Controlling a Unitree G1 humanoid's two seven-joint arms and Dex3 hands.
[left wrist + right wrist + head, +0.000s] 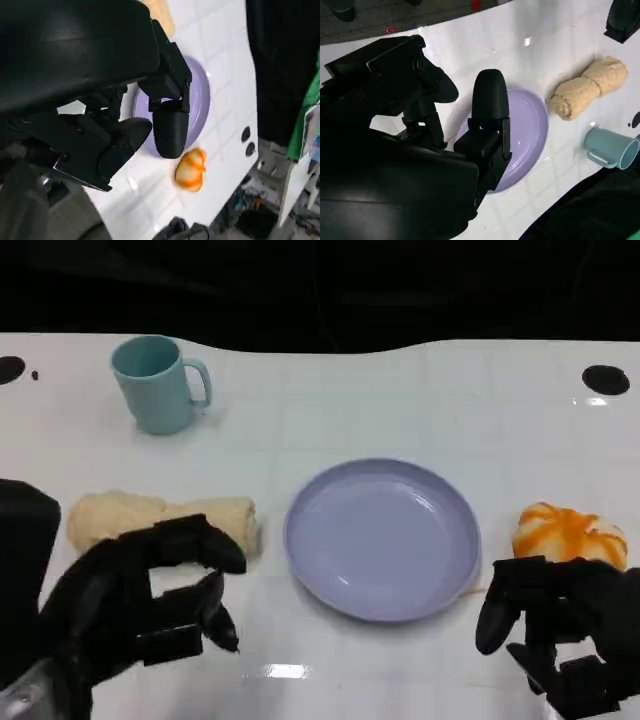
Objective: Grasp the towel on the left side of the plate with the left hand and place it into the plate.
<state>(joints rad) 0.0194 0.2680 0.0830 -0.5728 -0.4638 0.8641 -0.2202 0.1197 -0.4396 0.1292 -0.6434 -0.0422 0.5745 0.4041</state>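
Head view: rolled beige cloth towel [160, 520] lies on the white tiled surface [400, 400], just beside the left rim of the round lavender plastic plate [382, 538], not in it. Left hand [140, 605] sits nearer the robot than the towel, fingers [195, 540] slightly open and holding nothing; the upper ones overlap the roll's near edge in the picture, contact cannot be told. Right hand [560, 625] low at the right, fingers apart, empty, in front of an orange-and-white striped soft ball [570, 535]. Teal ceramic mug [158, 383] stands well apart at the back. Risk, as judged: closing from a high near-side position could catch only the roll's top layer, so the towel unrolls or drags. Left wrist view: black shell and fingers [170, 127] apart, plate [200, 100] and ball [190, 170] beyond; a sliver of towel [160, 12] at the frame edge, so the hand does not look centred on it. A sideways push could shove the roll against the plate rim and slide the plate. Right wrist view: right hand fingers [490, 100] apart over the plate [530, 125], towel [587, 87] and mug [610, 147] past it. Judged: a soft roll may sag from a one-end grip and drape over the rim instead of landing inside
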